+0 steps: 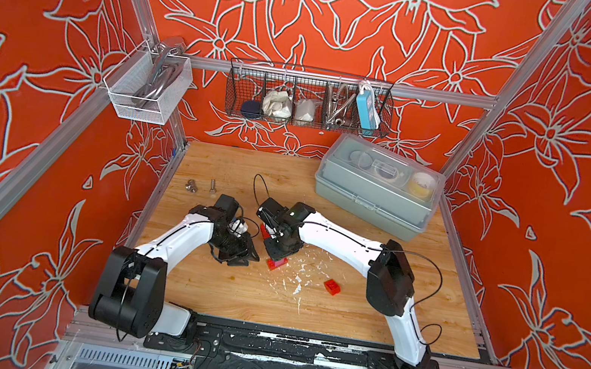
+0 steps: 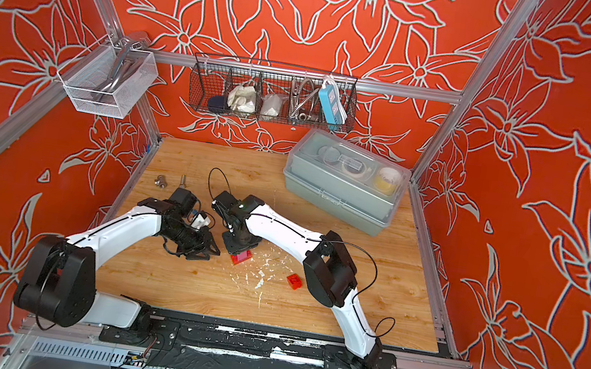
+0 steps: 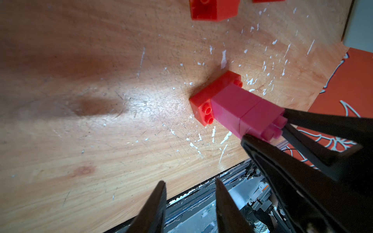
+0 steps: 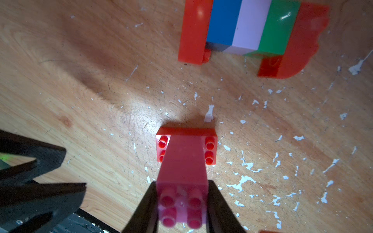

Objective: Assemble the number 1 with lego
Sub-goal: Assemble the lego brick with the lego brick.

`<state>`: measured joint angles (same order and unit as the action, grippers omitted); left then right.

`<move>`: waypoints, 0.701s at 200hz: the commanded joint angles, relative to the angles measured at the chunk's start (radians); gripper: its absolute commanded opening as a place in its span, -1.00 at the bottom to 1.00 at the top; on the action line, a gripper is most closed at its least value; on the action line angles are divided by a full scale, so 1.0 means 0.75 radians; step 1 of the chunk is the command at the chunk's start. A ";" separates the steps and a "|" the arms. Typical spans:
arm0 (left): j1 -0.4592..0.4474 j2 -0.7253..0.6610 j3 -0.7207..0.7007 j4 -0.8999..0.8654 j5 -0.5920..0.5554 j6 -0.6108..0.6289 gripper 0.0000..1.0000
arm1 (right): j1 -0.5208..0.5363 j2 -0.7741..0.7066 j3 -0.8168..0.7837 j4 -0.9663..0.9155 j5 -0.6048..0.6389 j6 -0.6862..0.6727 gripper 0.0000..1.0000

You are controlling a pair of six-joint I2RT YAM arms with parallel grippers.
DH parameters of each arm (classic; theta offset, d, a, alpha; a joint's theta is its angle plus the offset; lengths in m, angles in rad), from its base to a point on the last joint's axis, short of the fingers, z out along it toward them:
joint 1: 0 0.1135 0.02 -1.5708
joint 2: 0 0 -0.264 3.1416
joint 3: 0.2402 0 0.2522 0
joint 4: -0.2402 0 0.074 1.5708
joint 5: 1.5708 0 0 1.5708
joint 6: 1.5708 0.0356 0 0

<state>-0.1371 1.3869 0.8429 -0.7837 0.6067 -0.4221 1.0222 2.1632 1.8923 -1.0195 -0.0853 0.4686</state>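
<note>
Right gripper (image 4: 182,201) clamps pink column (image 4: 184,161) on red base (image 4: 187,131), lower centre; left gripper (image 3: 189,181) half-open, empty. You likely let go next.

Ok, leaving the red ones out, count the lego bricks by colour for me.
pink bricks: 2
blue brick: 1
lilac brick: 1
green brick: 1
total: 5
</note>
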 commanded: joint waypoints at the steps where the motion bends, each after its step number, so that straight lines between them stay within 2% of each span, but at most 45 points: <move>1: 0.007 -0.010 -0.019 -0.013 0.028 0.021 -0.21 | 0.007 0.119 -0.081 -0.013 -0.022 0.073 -0.58; 53: 0.007 -0.025 -0.022 -0.006 0.040 0.021 -0.21 | 0.000 0.128 -0.049 -0.112 0.078 0.326 -0.58; 98: 0.007 -0.044 -0.026 -0.008 0.035 0.022 -0.21 | -0.015 0.127 -0.078 -0.018 0.018 0.472 -0.50; 111: 0.007 -0.045 -0.026 -0.009 0.034 0.023 -0.21 | -0.011 0.116 -0.061 -0.025 0.028 0.472 -0.34; 129: 0.007 -0.051 -0.032 -0.001 0.032 0.019 -0.21 | -0.003 0.073 -0.017 -0.049 0.062 0.443 0.16; 140: 0.007 -0.049 -0.032 0.000 0.030 0.018 -0.21 | 0.006 0.036 0.022 -0.114 0.086 0.430 0.29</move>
<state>-0.1371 1.3693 0.8356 -0.7811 0.6258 -0.4191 1.0195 2.1803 1.8965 -1.0103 -0.0616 0.7742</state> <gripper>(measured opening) 0.394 0.589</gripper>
